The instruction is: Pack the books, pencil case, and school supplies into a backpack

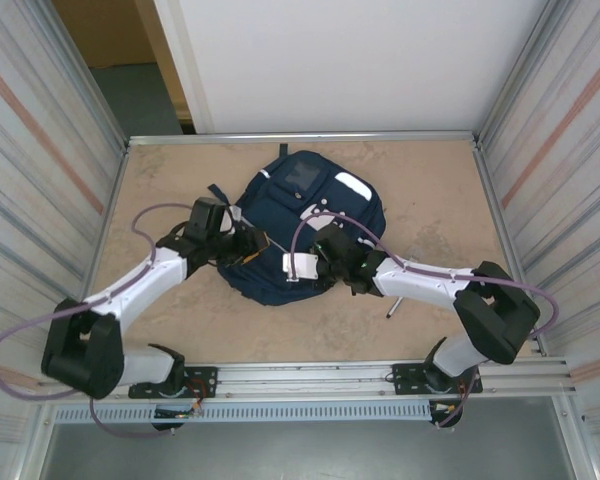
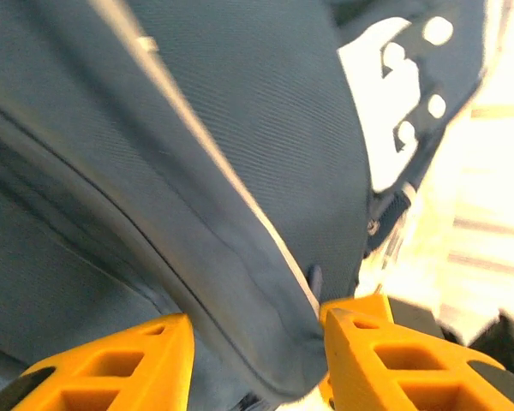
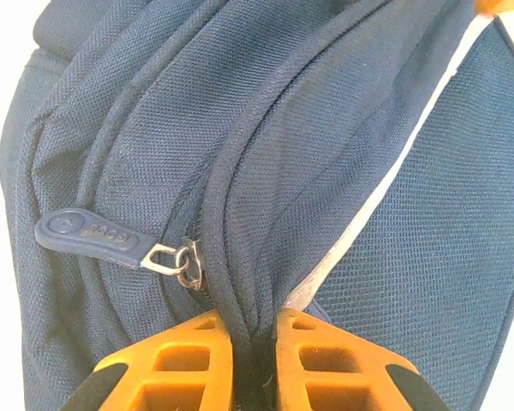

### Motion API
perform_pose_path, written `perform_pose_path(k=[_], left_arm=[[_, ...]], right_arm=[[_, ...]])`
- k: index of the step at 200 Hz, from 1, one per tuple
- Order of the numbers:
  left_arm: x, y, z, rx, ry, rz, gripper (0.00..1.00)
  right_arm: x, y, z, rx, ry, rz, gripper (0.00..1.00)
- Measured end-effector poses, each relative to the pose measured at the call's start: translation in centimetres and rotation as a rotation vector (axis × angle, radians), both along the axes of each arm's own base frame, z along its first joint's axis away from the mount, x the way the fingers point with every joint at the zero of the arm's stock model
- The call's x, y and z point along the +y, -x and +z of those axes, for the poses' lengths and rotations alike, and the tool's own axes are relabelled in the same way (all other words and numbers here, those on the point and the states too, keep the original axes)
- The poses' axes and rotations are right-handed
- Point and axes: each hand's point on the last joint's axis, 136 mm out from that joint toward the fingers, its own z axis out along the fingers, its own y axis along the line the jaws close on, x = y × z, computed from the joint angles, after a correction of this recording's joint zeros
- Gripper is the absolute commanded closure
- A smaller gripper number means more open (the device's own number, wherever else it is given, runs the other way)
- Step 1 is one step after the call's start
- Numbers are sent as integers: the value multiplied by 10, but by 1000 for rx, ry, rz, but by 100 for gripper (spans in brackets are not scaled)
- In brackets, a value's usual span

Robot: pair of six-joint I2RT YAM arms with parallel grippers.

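The left gripper (image 2: 257, 318) sat at the left flank of the backpack (image 1: 300, 225), which lay at the middle of the counter (image 1: 440, 190). Its orange fingers (image 2: 120, 368) were spread, and a thick fold of navy fabric ran down between them, lying against the right-hand finger. From the left wrist view I could not tell whether the other finger touched it. Past that fold a pale grey-white patch (image 2: 373, 103) showed on the bag. On the bag's near right side the right gripper (image 3: 253, 321) had its fingers pressed together on a raised seam of the backpack, pinching the fabric ridge between them. A dark zip pull (image 3: 90, 235) with a metal link lay just left of that ridge, and a reflective stripe (image 3: 394, 163) ran up from the fingertips on its right. A thin white marker pen (image 1: 393, 306) lay on the counter beside the right forearm, apart from the bag.
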Motion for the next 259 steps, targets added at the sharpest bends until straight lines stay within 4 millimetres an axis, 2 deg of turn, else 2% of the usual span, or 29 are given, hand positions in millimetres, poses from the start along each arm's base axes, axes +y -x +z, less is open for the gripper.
perform_pose_path(k=[24,41,56,88,120,162,217,239,259], left_arm=[[-18,25,49,-262,-23,-140,61],[-24,43,63,-376,-20,-202,63],[-24,53,53,-400,-43,-229,63],[-37,71,8,-351,-151,-295,61],[-53,78,-12,-349,-232,-332,58],[-57,62,-12,-365,-307,-280,59],[-60,54,-25,-335,-367,-272,72],[-61,52,-28,-332,-385,-275,83],[-58,51,-28,-339,-400,-274,88]], right_arm=[[2,0,7,27,-48,1,94],[2,-1,14,55,-95,-6,94],[2,-2,19,84,-135,-17,94],[5,-1,30,130,-210,-17,94],[10,6,32,179,-244,-2,95],[10,6,33,209,-263,-19,96],[6,4,29,222,-251,-42,98],[4,4,28,223,-244,-48,99],[4,3,28,220,-242,-53,99]])
